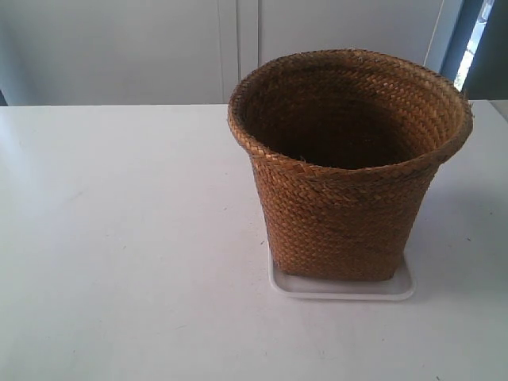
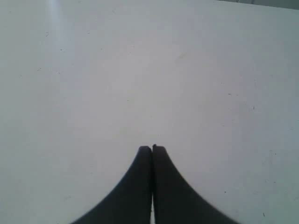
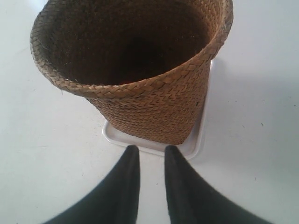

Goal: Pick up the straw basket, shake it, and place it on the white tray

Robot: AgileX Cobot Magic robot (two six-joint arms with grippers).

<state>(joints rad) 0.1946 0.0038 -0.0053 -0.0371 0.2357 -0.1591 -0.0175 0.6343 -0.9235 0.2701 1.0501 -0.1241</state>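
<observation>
The brown straw basket stands upright on the white tray, right of the table's middle; something red shows deep in its dark woven inside. In the right wrist view the straw basket fills the picture and the white tray shows under its base. My right gripper is open, with nothing between its fingers, a short way back from the tray's rim and apart from the basket. My left gripper is shut on nothing over bare white table; neither basket nor tray shows there. No arm appears in the exterior view.
The white table stretches wide to the exterior view's left of the basket. Pale wall panels rise behind its far edge, and a window strip shows at the upper right.
</observation>
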